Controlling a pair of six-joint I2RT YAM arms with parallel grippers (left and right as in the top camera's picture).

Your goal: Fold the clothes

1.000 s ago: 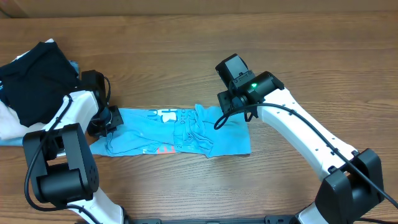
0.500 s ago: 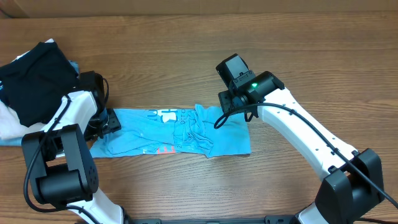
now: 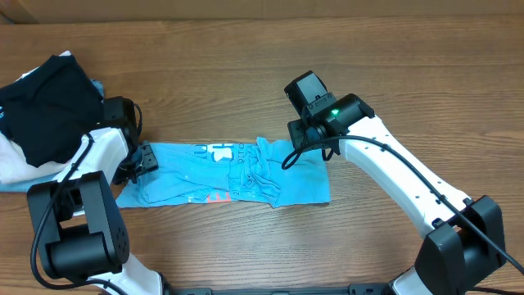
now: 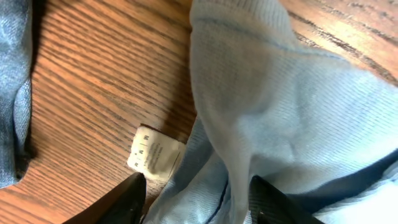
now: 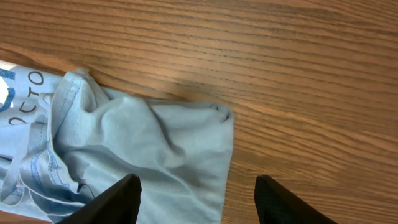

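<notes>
The left gripper (image 4: 196, 190) straddles the shirt's (image 3: 180, 176) end, jaws apart, seemingly to pinch it. The right gripper (image 5: 198, 186) hovers, spread, above the opposite corner.

Overhead looks down at an angle on part of the table (image 3: 246, 49). Wrist cameras sit close above the T-shirt (image 3: 180, 176): left at its nine o'clock end, right at three o'clock.

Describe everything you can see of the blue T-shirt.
The light blue T-shirt lies on the wooden table as a long strip, bunched and wrinkled toward its right end. White and pink lettering shows on top. Soft knit fabric; a white care label sticks out at its left end, under the open left gripper.
</notes>
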